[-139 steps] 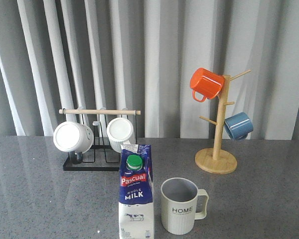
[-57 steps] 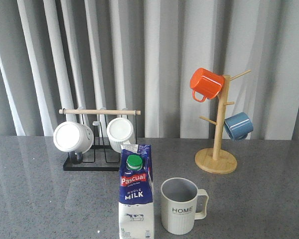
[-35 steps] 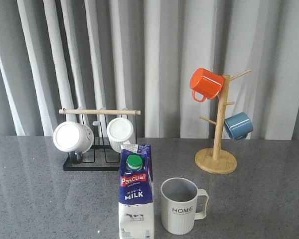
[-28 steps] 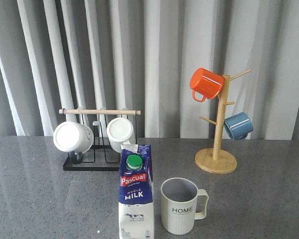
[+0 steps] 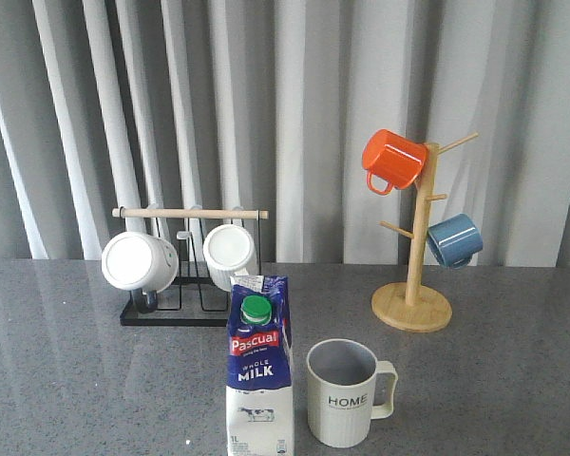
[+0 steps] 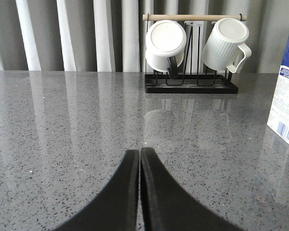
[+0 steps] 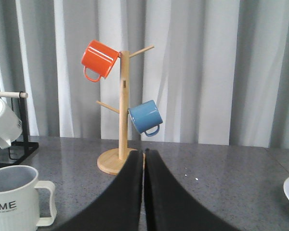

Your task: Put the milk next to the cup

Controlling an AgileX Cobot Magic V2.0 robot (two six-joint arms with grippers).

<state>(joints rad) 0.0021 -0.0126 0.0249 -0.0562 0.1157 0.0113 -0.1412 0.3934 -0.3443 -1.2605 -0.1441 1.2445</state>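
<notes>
Grey pleated curtain behind; dark speckled worktop (image 5: pixel 76 380) with a glossy sheen.

Left fingers (image 6: pixel 138 159): both black tips pressed together, nothing between them, low over bare worktop. Right fingers (image 7: pixel 143 161): likewise closed tip to tip, empty, pointing toward the far right of the scene.

Outward from the left fingers: the milk (image 5: pixel 260 366) stands upright at the near centre, green cap facing front, only a tall strip of it showing in the left wrist view. Just to its right stands the cup (image 5: pixel 343 391), upright, handle to the right, "HOME" facing front. A narrow gap separates the two; they do not look to be touching.

Further out: black rack (image 5: pixel 190 309) with two white mugs (image 5: pixel 139 261) at far left; wooden tree (image 5: pixel 414 285) at far right carrying an orange mug (image 5: pixel 393 160) and a blue mug (image 5: pixel 454 239).

Change: none. Across the earlier front views and this one, carton, cup and racks sit in the same places, and no arm enters the front view.

Reading: the milk already stands beside the cup, both arms are clear of it and empty. Judged from that, the placement looks finished, with nothing left but to hold off.
</notes>
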